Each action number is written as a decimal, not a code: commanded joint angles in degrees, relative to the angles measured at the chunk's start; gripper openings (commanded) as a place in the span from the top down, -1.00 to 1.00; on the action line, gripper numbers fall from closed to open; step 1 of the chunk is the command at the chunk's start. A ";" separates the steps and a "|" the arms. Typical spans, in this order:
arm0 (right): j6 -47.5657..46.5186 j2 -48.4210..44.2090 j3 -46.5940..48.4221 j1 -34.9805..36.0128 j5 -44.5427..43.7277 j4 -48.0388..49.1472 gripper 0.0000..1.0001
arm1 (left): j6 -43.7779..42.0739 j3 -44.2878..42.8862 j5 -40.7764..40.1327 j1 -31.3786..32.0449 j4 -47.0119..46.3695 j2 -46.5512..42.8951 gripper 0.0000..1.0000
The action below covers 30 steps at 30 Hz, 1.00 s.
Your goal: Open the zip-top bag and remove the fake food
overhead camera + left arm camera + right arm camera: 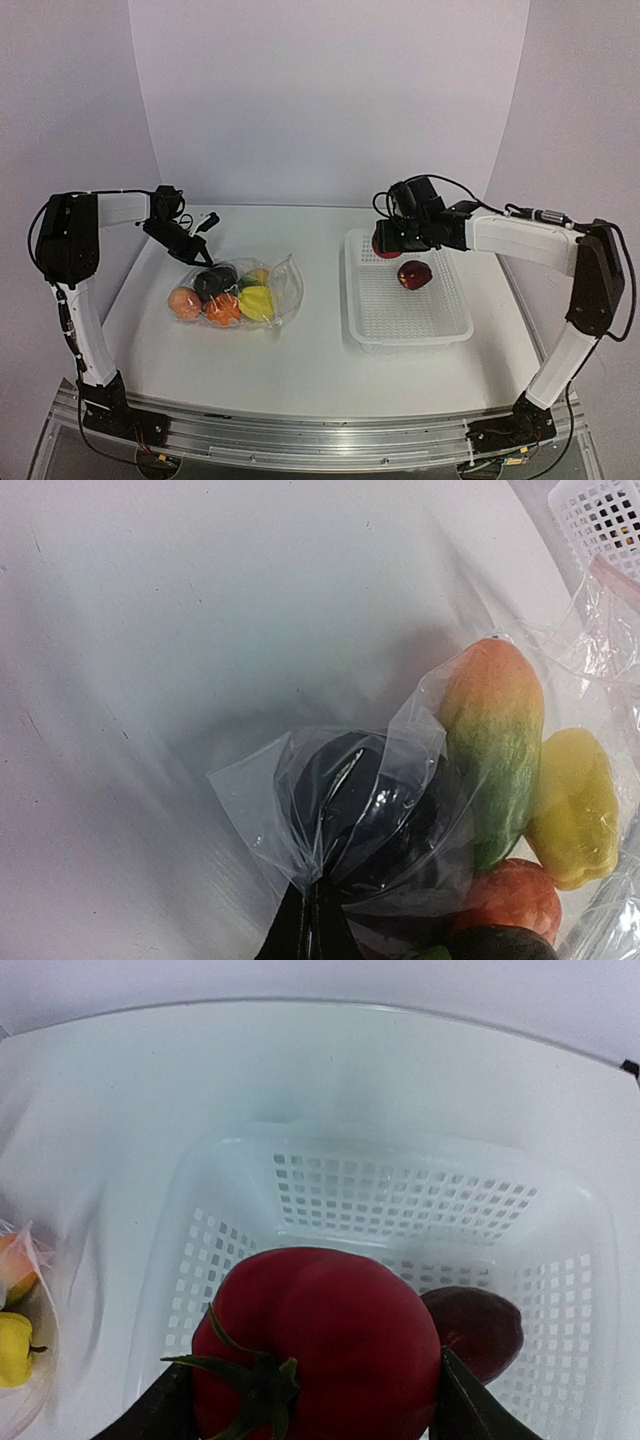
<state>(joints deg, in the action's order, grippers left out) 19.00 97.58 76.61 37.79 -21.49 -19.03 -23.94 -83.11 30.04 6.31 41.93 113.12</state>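
Two-fingered left hand [201, 258] tilted down, pinching bag [286, 286]

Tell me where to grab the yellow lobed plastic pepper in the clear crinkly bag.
Pinch the yellow pepper across its short width, coming from the white mesh basket side, where the clear bag seems to gape. It lies on its side at the pile's near right edge, outermost, so little blocks it there; the left gripper pinches the opposite corner.
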 commanded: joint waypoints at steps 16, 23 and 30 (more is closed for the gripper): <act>-31.61 8.92 6.08 9.50 23.00 8.13 -0.43 | 0.82 -0.03 1.69 0.02 0.32 0.41 1.00; -31.34 19.81 11.11 10.01 32.36 15.10 -0.29 | 0.87 0.14 1.85 0.01 0.10 -0.02 1.00; -35.23 27.99 15.74 11.30 37.26 19.19 -0.29 | 1.56 0.35 2.38 -0.03 0.07 -0.05 1.00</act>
<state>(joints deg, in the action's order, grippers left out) -12.06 122.67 87.41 48.20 9.97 -5.48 -23.42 -83.11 31.38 6.31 41.95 113.23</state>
